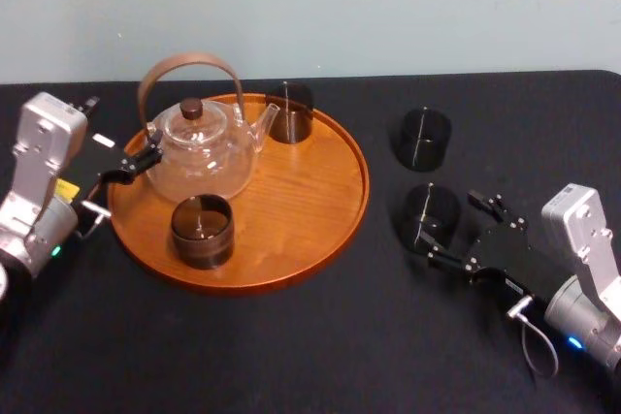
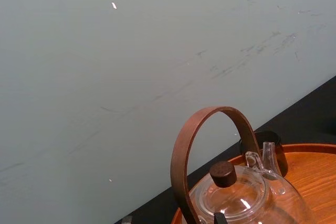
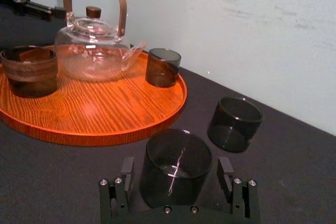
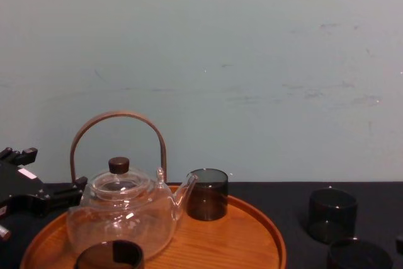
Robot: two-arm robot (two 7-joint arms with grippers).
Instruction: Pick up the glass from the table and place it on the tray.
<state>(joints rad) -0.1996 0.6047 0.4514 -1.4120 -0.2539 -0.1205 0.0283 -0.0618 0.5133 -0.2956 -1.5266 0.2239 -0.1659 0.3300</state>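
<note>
Evidently the right tool (image 3: 176,165) is spread open, a finger on each side of the glass (image 3: 176,153) standing on the tabletop (image 1: 320,356), likely lined up to clamp it; the tray (image 1: 301,181) sits near, leftward; the left tool (image 1: 136,162) idles at its left rim

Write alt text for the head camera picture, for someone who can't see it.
The right gripper stands open around the near dark glass on the black table, right of a round wooden tray. A second dark glass stands farther back. The tray holds a glass teapot and two more dark glasses, and the left gripper sits at its left rim.
</note>
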